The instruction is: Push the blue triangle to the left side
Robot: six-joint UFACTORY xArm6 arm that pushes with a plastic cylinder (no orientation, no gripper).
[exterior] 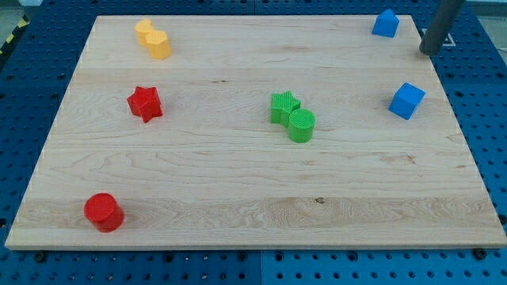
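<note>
1. Pale wood, smooth and marked with fine lengthwise grain, makes up the surface (238,182), which sits on a blue pegboard (32,71) dotted with holes.
2. At the view's top right, the blue triangle (385,24) stands close to the surface's top edge; it is a small, smooth plastic piece with a peaked top.
3. My tip (428,52) is to the triangle's right and slightly lower in the view, near the surface's right edge, apart from the triangle. It is a plain dark rod and has no fingers, so nothing is being held.
4. Below the triangle and my tip, a blue cube (406,100) lies near the right edge, well apart from both.
5. Leftward from the triangle, the top strip of wood is bare up to the yellow blocks (153,39), two rounded pieces touching at the top left.
6. A green star (283,106) and a green cylinder (302,125) touch each other near the middle, lower than the triangle's row.
7. A red star (145,103) lies on the left side, and a red cylinder (104,211) sits near the bottom left corner.
</note>
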